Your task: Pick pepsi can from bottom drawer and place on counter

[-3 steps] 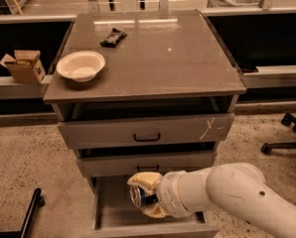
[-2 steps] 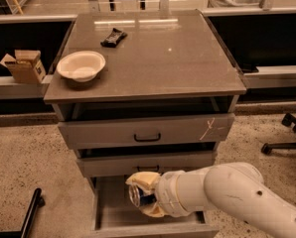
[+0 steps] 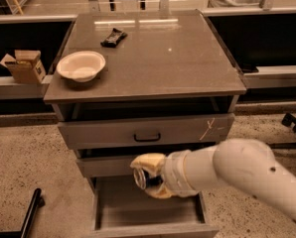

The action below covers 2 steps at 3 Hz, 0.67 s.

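Note:
My gripper (image 3: 148, 178) is over the open bottom drawer (image 3: 148, 213), in front of the middle drawer's front. Its two yellowish fingers (image 3: 149, 161) are shut from above and below on the pepsi can (image 3: 140, 178). The can lies on its side, dark, with its silver top facing left. It is held above the drawer's grey floor, which looks bare. The counter (image 3: 158, 58) is the glossy grey-brown top of the cabinet, above the gripper. My white arm comes in from the lower right.
A white bowl (image 3: 81, 66) sits at the counter's left edge and a black snack wrapper (image 3: 113, 36) near its back. The top drawer (image 3: 147, 131) is slightly open. A cardboard box (image 3: 24, 66) sits on a ledge at left. A black bar (image 3: 31, 216) lies on the floor at lower left.
My gripper has risen a little with the can in it, from low in the bottom drawer to the level of the middle drawer's front.

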Each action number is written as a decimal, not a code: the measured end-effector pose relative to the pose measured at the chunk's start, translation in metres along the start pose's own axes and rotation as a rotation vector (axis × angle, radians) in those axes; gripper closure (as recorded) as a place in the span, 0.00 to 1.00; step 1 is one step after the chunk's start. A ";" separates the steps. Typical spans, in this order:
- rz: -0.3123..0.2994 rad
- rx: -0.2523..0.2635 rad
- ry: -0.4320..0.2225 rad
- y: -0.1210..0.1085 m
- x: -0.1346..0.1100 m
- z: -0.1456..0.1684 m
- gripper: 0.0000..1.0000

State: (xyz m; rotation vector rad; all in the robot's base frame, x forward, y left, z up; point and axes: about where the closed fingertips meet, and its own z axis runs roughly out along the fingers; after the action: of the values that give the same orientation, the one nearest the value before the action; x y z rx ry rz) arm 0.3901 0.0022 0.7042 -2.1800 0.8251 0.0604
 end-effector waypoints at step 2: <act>-0.049 0.006 0.069 -0.102 0.071 -0.094 1.00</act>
State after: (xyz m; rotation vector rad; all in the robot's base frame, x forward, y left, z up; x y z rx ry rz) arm 0.4847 -0.0525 0.8154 -2.2059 0.8083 -0.0425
